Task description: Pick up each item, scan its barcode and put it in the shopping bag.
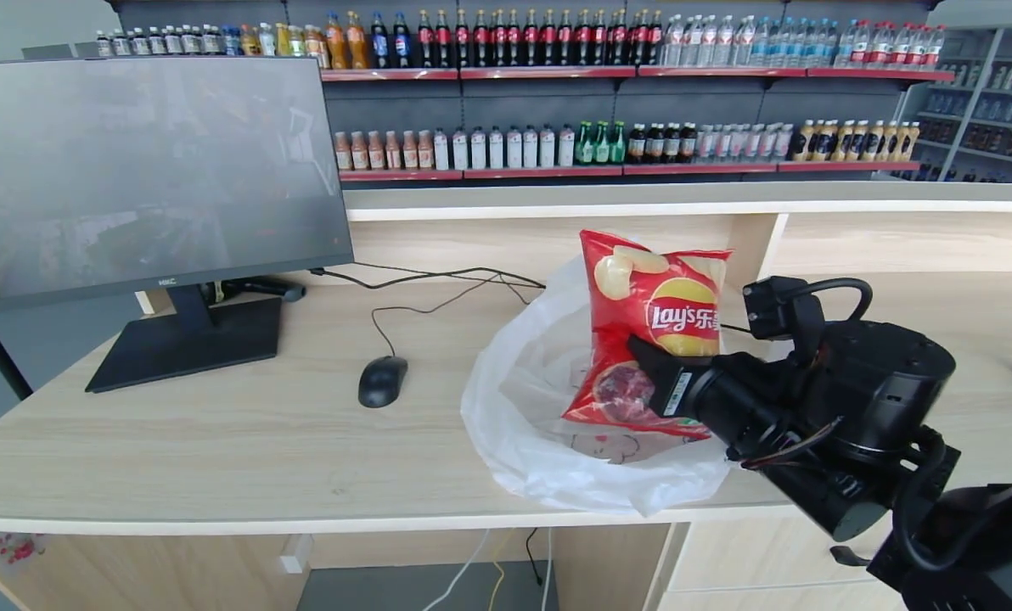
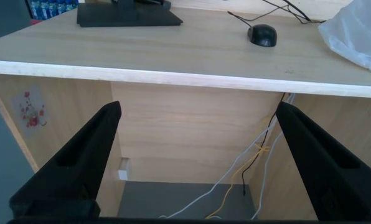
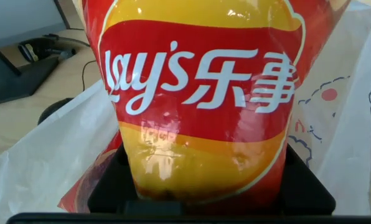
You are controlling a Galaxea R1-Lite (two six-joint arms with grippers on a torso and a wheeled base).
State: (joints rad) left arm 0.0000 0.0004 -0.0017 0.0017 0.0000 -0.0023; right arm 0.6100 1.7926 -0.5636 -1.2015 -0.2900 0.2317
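Red foil chip bag (image 1: pixel 654 322) — probably light, slick and crushable — hangs upright over the open shopping bag (image 1: pixel 514 399), the right gripper (image 1: pixel 646 373) clamped on its lower half, best held gently there.

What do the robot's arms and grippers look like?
The right arm is black, with bulky rounded joints, a looping black cable, thin red wires and a white label. The left gripper has two matte black, wedge-shaped fingers.

counter: light wood (image 1: pixel 217 458) | on it: monitor (image 1: pixel 149 170), mouse (image 1: pixel 382 381) | behind: shelves (image 1: pixel 548 73) of bottled drinks
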